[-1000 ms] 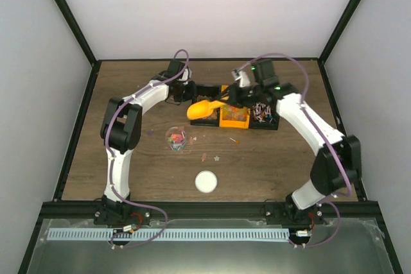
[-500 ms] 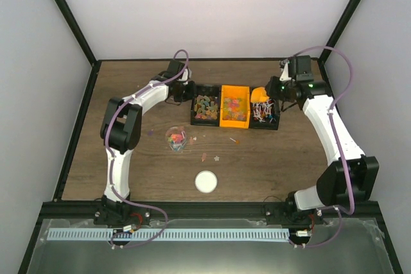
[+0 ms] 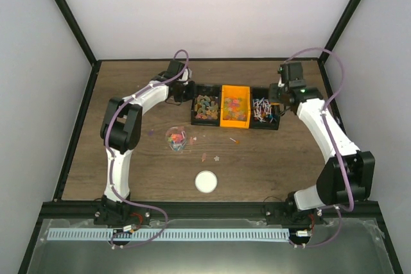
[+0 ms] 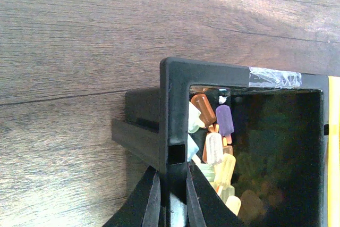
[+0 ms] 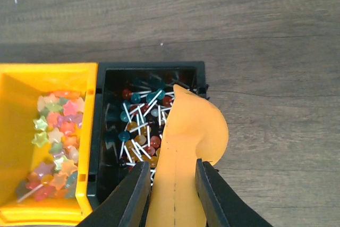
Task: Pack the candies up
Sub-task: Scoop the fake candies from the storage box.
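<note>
Candies fill three bins in a row: popsicle-shaped gummies (image 4: 214,144) in the left black bin (image 3: 207,108), star gummies (image 5: 53,134) in the orange bin (image 3: 235,108), and small lollipops (image 5: 139,126) in the right black bin (image 3: 263,113). More candies sit in a small clear cup (image 3: 176,138). My left gripper (image 4: 171,198) is shut on the left bin's outer wall (image 4: 175,104). Over the right bin, my right gripper (image 5: 172,184) is shut on the handle of the orange scoop (image 5: 191,131), whose bowl points down into the lollipops.
A white round lid (image 3: 205,181) lies near the front middle of the table. A few loose sweets (image 3: 234,140) lie in front of the bins, and more (image 3: 217,157) lie by the cup. Black frame posts border the table on both sides.
My right arm swung the scoop from over the left and orange bins across to the right black bin and lowered it there. The left arm has not moved.
</note>
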Motion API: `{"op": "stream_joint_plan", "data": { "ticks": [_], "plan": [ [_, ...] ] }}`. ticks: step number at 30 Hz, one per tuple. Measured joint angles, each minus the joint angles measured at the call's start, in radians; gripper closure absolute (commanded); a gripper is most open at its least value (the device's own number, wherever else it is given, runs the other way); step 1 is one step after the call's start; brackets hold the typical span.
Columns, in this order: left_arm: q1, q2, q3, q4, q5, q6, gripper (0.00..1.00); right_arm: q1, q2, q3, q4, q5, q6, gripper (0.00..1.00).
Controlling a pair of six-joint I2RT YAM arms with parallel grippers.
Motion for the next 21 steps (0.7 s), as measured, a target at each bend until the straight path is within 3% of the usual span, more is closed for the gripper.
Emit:
{"op": "stream_joint_plan", "data": {
  "ticks": [12, 21],
  "plan": [
    [0.001, 0.002, 0.002, 0.0, 0.003, -0.002, 0.91, 0.299, 0.089, -0.169, 0.164, 0.365, -0.251, 0.99],
    [0.002, 0.003, 0.003, -0.001, 0.007, -0.002, 0.91, 0.315, 0.097, -0.185, 0.158, 0.339, -0.271, 0.99]
  ]
}}
